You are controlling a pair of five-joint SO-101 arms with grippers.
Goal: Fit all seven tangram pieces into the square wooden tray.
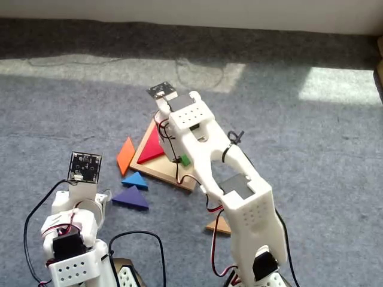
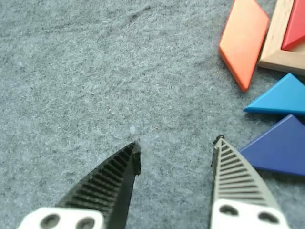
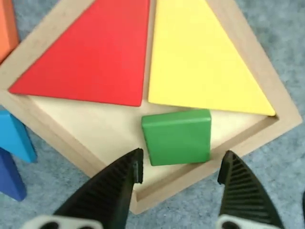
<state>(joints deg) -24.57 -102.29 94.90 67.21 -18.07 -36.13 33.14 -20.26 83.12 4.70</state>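
Green square (image 3: pixel 177 137) lies in tray (image 3: pixel 288 120), right pincer (image 3: pixel 183 155) spread beside it

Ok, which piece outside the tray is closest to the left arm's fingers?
The dark blue triangle, right beside the left fingers; the light blue triangle and orange parallelogram lie farther off.

Indoor carpeted room, home or office not distinguishable. Grey short-pile carpet (image 1: pixel 311 155) across whole high view, same carpet in both wrist views; pale wall base (image 1: pixel 239 12) along top edge; sunlight patches (image 1: pixel 338 84) upper right and upper centre; thin cable (image 1: pixel 72 61) lying loose upper left
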